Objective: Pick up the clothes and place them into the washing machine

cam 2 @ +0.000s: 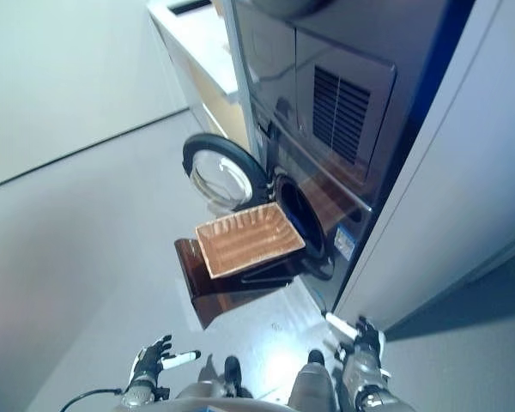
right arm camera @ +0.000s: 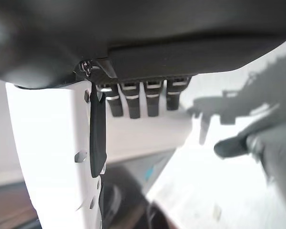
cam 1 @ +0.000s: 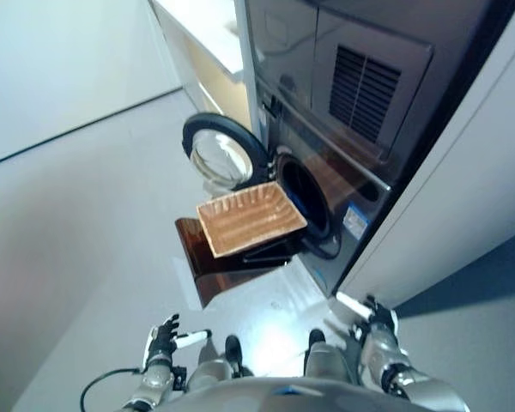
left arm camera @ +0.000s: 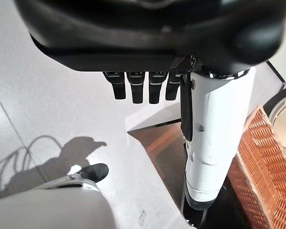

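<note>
Two hands low in frame, both empty.
Left hand [cam 1: 161, 336] and right hand [cam 1: 373, 324] fingers relaxed; wicker basket [cam 1: 251, 219] centre, beside washing machine [cam 1: 343, 129] open door [cam 1: 223, 153].

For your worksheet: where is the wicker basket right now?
In the left eye view, the wicker basket sits atop a brown stand, directly before the washing machine's open door.
</note>
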Robot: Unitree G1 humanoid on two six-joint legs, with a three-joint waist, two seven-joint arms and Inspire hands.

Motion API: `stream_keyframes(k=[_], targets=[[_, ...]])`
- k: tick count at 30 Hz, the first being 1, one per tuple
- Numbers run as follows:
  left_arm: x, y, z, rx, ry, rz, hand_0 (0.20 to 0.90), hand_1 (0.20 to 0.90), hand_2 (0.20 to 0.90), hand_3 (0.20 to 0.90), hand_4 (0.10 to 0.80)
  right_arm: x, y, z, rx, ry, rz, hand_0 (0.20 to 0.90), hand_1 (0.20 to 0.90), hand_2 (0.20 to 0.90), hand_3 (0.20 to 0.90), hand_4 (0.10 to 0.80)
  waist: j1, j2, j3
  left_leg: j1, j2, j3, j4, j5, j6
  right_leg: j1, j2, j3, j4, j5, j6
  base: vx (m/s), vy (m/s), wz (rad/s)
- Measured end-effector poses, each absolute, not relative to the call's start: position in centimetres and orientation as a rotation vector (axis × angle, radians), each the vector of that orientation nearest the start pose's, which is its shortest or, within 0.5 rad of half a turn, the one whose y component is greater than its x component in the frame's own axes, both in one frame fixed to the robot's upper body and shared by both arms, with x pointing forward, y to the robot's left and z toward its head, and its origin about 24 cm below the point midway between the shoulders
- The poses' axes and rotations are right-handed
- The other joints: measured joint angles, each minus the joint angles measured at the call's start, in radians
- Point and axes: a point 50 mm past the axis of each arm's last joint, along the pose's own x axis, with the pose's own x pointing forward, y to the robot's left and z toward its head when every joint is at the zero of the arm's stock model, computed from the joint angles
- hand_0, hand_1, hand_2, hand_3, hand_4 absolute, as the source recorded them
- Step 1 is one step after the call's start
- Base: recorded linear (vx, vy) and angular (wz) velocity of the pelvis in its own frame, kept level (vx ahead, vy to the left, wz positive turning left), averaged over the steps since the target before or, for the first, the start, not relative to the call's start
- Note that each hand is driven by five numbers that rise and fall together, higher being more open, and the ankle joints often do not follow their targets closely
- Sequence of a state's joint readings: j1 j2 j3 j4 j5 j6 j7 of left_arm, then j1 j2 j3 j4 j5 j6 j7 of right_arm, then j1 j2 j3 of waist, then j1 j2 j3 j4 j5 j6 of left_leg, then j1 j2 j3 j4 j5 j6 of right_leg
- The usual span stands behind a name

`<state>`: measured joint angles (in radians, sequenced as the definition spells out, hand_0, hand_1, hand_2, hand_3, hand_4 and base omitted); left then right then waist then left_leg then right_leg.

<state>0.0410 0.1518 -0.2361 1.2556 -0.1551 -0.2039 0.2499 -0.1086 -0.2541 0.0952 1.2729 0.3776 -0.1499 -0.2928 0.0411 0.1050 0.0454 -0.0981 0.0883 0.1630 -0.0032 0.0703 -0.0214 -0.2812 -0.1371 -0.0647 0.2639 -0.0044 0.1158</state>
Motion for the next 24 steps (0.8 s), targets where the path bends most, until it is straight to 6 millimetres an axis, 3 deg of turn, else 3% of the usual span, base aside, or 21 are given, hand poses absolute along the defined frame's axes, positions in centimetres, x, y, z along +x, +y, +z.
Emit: stream_keyframes(k=[1,2,3,4,5,6,8,10,11,12,13,14,15,18,19,20,21,22,24], targets=[[7.3,20.4,-16.7,0.270,1.119,0.201,0.900,0.900,0.900,0.900,0.800,12.1,-25.9,-14.5,-0.170,1.025,-0.516,0.900,0.900,0.900,0.900,0.800,-0.004,-0.001,-0.008,0.004,0.010,0.000,0.012,-0.002,0.001,0.007,0.011,-0.001,0.067,-0.016,-0.014,0.028,-0.061,0.05],[6.8,21.0,-16.7,0.287,1.137,0.194,0.900,0.900,0.900,0.900,0.800,10.5,-25.6,-15.0,-0.228,1.088,-0.474,0.900,0.900,0.900,0.900,0.800,-0.016,-0.041,-0.025,0.006,0.001,-0.005,0.009,-0.008,-0.009,0.016,-0.001,-0.001,0.096,-0.061,-0.053,0.016,-0.072,0.23],[6.2,21.3,-16.8,0.290,1.164,0.189,0.900,0.900,0.900,0.900,0.800,9.3,-25.6,-15.4,-0.291,1.136,-0.429,0.900,0.900,0.900,0.900,0.800,-0.022,-0.055,-0.042,0.018,-0.005,0.000,0.000,-0.037,-0.040,0.018,-0.010,-0.005,0.078,-0.070,-0.050,0.000,-0.033,0.27],[6.0,21.4,-16.8,0.292,1.177,0.182,0.900,0.900,0.900,0.900,0.800,8.8,-25.6,-15.5,-0.331,1.152,-0.401,0.900,0.900,0.900,0.900,0.800,-0.024,-0.065,-0.044,0.028,-0.016,0.005,0.005,-0.026,-0.049,0.023,-0.019,-0.007,0.073,-0.070,-0.050,-0.023,-0.021,0.06],[5.5,21.4,-17.0,0.297,1.208,0.168,0.900,0.900,0.900,0.900,0.800,8.0,-26.1,-15.5,-0.417,1.175,-0.347,0.900,0.900,0.900,0.900,0.800,-0.024,-0.064,-0.047,0.055,-0.015,0.010,0.024,-0.035,-0.047,0.036,-0.019,-0.007,0.061,-0.068,-0.047,-0.013,-0.020,-0.13],[4.9,21.1,-17.1,0.292,1.234,0.155,0.900,0.900,0.900,0.900,0.800,7.3,-26.5,-15.5,-0.498,1.200,-0.293,0.900,0.900,0.900,0.900,0.800,-0.023,-0.054,-0.051,0.080,-0.014,0.009,0.014,-0.037,-0.012,0.046,-0.011,-0.005,0.061,-0.062,-0.042,-0.043,-0.030,-0.15],[4.5,21.2,-17.2,0.296,1.249,0.135,0.900,0.900,0.900,0.900,0.800,5.8,-26.5,-15.8,-0.591,1.263,-0.217,0.900,0.900,0.900,0.900,0.800,-0.024,-0.048,-0.069,0.072,-0.009,0.009,0.016,-0.046,0.001,0.058,-0.005,-0.002,0.029,-0.045,-0.014,-0.033,-0.016,-0.18],[4.4,21.4,-17.2,0.303,1.251,0.113,0.900,0.900,0.900,0.900,0.800,5.3,-26.3,-16.0,-0.646,1.283,-0.156,0.900,0.900,0.900,0.900,0.800,-0.028,-0.059,-0.070,0.072,-0.005,0.018,0.013,-0.047,0.001,0.058,0.000,-0.001,0.096,-0.059,-0.017,-0.004,-0.010,-0.05],[4.2,22.0,-17.1,0.319,1.257,0.108,0.900,0.900,0.900,0.900,0.800,4.3,-25.8,-16.3,-0.669,1.314,-0.110,0.900,0.900,0.900,0.900,0.800,-0.034,-0.094,-0.084,0.081,-0.017,0.023,-0.005,-0.044,-0.011,0.055,-0.008,0.003,0.097,-0.085,-0.050,0.012,-0.027,0.10],[4.2,22.1,-17.1,0.313,1.263,0.100,0.900,0.900,0.900,0.900,0.800,3.4,-25.7,-16.4,-0.699,1.345,-0.073,0.900,0.900,0.900,0.900,0.800,-0.032,-0.100,-0.089,0.100,-0.019,0.035,-0.016,-0.039,-0.039,0.069,-0.013,-0.003,0.070,-0.085,-0.048,0.023,-0.037,-0.05],[4.3,22.0,-17.1,0.314,1.268,0.092,0.900,0.900,0.900,0.900,0.800,2.6,-25.8,-16.4,-0.718,1.380,-0.040,0.900,0.900,0.900,0.900,0.800,-0.027,-0.099,-0.088,0.122,-0.019,0.052,-0.009,-0.036,-0.047,0.083,-0.013,-0.004,0.036,-0.082,-0.045,0.028,-0.038,-0.16],[4.3,21.7,-17.2,0.315,1.271,0.075,0.900,0.900,0.900,0.900,0.800,2.6,-26.0,-16.4,-0.735,1.381,-0.027,0.900,0.900,0.900,0.900,0.800,-0.030,-0.086,-0.089,0.144,-0.010,0.050,-0.005,-0.051,-0.039,0.095,-0.001,-0.007,0.017,-0.070,-0.034,0.015,-0.034,-0.18],[4.3,21.4,-17.2,0.311,1.272,0.059,0.900,0.900,0.900,0.900,0.800,2.0,-26.0,-16.4,-0.760,1.398,0.002,0.900,0.900,0.900,0.900,0.800,-0.029,-0.074,-0.093,0.150,-0.003,0.046,-0.019,-0.044,-0.009,0.099,0.010,-0.007,0.008,-0.051,-0.031,0.012,-0.037,-0.06],[4.2,21.6,-17.2,0.327,1.280,0.036,0.900,0.900,0.900,0.900,0.800,0.4,-25.4,-16.7,-0.763,1.460,0.083,0.900,0.900,0.900,0.900,0.800,-0.032,-0.075,-0.094,0.142,-0.003,0.052,0.000,-0.049,-0.002,0.095,-0.001,0.000,0.066,-0.047,-0.019,0.018,-0.030,-0.01],[4.2,21.7,-17.2,0.336,1.279,0.029,0.900,0.900,0.900,0.900,0.800,-0.2,-25.1,-16.8,-0.755,1.479,0.102,0.900,0.900,0.900,0.900,0.800,-0.032,-0.082,-0.095,0.142,-0.004,0.052,-0.007,-0.049,-0.002,0.090,-0.005,0.000,0.150,-0.073,0.001,0.027,-0.027,0.14],[4.2,21.8,-17.2,0.344,1.279,0.024,0.900,0.900,0.900,0.900,0.800,-0.4,-25.0,-16.8,-0.750,1.487,0.103,0.900,0.900,0.900,0.900,0.800,-0.032,-0.089,-0.096,0.143,-0.006,0.052,-0.014,-0.050,-0.002,0.094,-0.007,0.001,0.174,-0.102,-0.001,0.037,-0.031,0.17],[4.1,22.1,-17.1,0.368,1.285,0.009,0.900,0.900,0.900,0.900,0.800,-0.6,-25.0,-16.8,-0.740,1.497,0.093,0.900,0.900,0.900,0.900,0.800,-0.039,-0.101,-0.098,0.144,-0.012,0.044,-0.037,-0.051,-0.008,0.098,-0.006,0.004,0.151,-0.143,-0.046,0.024,-0.015,0.23],[4.0,21.9,-17.2,0.380,1.297,-0.018,0.900,0.900,0.900,0.900,0.800,-0.5,-25.3,-16.7,-0.745,1.497,0.080,0.900,0.900,0.900,0.900,0.800,-0.051,-0.095,-0.107,0.148,-0.013,0.039,-0.044,-0.053,-0.034,0.102,-0.010,-0.012,0.119,-0.143,-0.049,0.019,-0.012,0.18],[4.0,21.7,-17.2,0.388,1.297,-0.036,0.900,0.900,0.900,0.900,0.800,-0.1,-26.0,-16.5,-0.760,1.482,0.068,0.900,0.900,0.900,0.900,0.800,-0.051,-0.084,-0.104,0.168,-0.013,0.055,-0.037,-0.047,-0.035,0.109,-0.002,-0.006,0.078,-0.128,-0.048,0.007,-0.006,0.05]])
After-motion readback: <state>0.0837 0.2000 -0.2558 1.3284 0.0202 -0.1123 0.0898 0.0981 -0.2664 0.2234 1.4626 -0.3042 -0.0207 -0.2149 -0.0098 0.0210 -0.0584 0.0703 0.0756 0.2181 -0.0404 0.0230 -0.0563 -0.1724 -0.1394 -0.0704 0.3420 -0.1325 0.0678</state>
